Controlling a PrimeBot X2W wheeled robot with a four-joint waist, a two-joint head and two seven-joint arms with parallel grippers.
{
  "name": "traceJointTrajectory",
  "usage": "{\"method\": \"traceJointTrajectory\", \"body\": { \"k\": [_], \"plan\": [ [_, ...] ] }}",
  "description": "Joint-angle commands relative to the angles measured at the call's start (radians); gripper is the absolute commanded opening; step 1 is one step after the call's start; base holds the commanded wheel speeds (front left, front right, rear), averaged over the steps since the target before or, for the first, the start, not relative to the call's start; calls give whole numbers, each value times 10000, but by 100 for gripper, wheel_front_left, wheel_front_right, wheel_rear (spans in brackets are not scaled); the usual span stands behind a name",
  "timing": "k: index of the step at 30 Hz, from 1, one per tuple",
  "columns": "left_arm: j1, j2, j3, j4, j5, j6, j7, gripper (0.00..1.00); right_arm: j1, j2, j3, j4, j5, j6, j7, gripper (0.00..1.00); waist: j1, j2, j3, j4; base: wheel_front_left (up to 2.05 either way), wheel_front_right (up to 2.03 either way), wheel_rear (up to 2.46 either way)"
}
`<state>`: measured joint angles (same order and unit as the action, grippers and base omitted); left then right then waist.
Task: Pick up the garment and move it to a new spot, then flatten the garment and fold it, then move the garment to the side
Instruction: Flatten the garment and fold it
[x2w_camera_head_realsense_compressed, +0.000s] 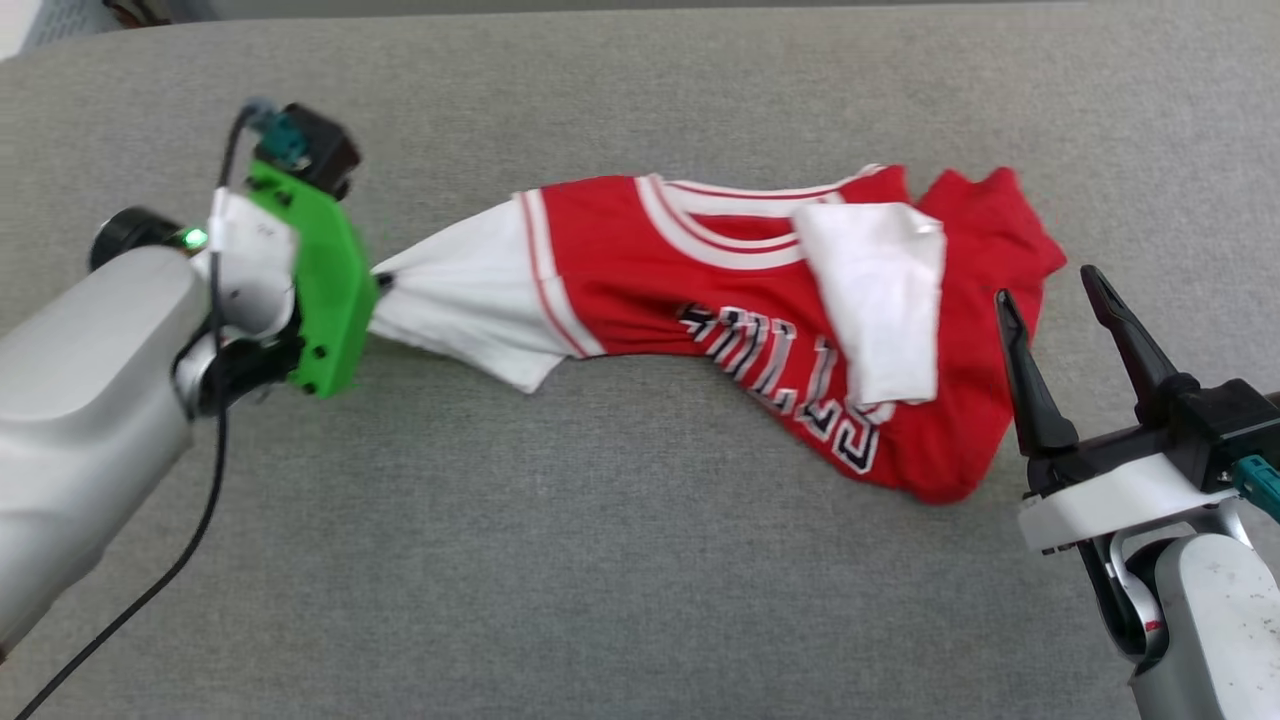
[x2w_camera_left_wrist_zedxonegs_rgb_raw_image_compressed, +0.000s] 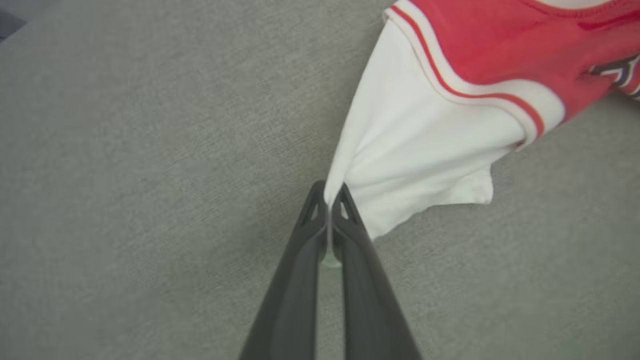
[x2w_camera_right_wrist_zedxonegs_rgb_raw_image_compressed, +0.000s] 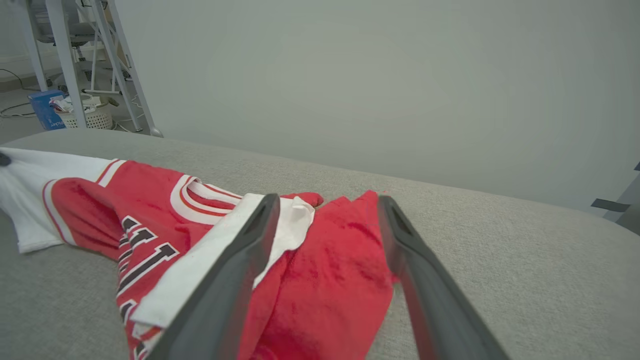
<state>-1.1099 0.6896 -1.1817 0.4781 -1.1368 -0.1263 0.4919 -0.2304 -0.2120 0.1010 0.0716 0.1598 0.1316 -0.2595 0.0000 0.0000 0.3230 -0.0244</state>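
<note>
The garment is a red jersey with white sleeves, striped trim and black lettering, lying crumpled across the middle of the grey surface. My left gripper is shut on the tip of the white sleeve, which is drawn out into a taut cone toward it; in the head view its fingertips sit behind the green wrist mount. At the jersey's right end my right gripper stands open, its fingers level and well above the table beside the red cloth. The other white sleeve lies folded over the chest.
Grey fabric surface stretches all round the jersey. A black cable hangs from my left arm. Past the surface's far edge stand white frame legs, a white basket and a blue box.
</note>
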Motion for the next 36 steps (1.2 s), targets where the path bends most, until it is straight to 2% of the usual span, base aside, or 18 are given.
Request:
{"method": "traceJointTrajectory", "body": {
  "k": [1,6,11,13,14,18,22,24,27,31,32,36],
  "plan": [
    [293,239,-8,116,-23,120,-92,0,100,-6,-22,3,-46,-9,-22,100,0,0,-220,230,0,0,0],
    [1099,471,59,698,-359,490,-414,0,116,-18,-35,65,-83,-9,-22,100,0,0,-119,155,0,0,0],
    [1682,231,189,1455,-580,610,-1093,0,119,-72,-52,111,-70,-9,-22,100,0,0,-30,52,0,0,0],
    [1844,4,327,1742,-624,641,-1651,85,133,-101,-84,132,-55,-9,-22,100,0,0,-113,57,0,0,0],
    [1910,-99,348,1867,-538,630,-2014,100,144,-118,-98,129,-66,-9,-22,100,0,0,-193,70,0,0,0],
    [2094,-432,588,2117,31,806,-4200,100,257,-164,-222,34,-73,-9,-22,100,0,0,-662,209,0,0,0],
    [2432,-626,927,2045,597,1451,-6623,100,355,-264,-495,-152,72,-9,-22,100,0,0,-1200,448,0,0,0],
    [2702,-692,1081,1841,757,1768,-7199,100,345,-391,-591,-236,146,-9,-22,100,0,0,-1437,581,0,0,0],
    [3157,-621,1512,1155,1138,2384,-7500,100,130,-741,-502,-304,271,-9,-22,100,0,0,-1678,752,0,0,0],
    [4016,-494,2997,-541,2081,3370,-7531,100,-431,-1341,-191,-346,435,-9,54,100,0,0,-1842,968,0,0,0],
    [4529,-472,3511,-1187,2564,3726,-7532,100,-674,-1579,24,-365,544,-9,199,100,0,0,-1886,1035,0,0,0],
    [6116,-667,5000,-2862,3842,4586,-7534,100,-1442,-2328,1007,-493,984,-9,1008,100,0,0,-1965,1209,0,0,0]
  ]
}}
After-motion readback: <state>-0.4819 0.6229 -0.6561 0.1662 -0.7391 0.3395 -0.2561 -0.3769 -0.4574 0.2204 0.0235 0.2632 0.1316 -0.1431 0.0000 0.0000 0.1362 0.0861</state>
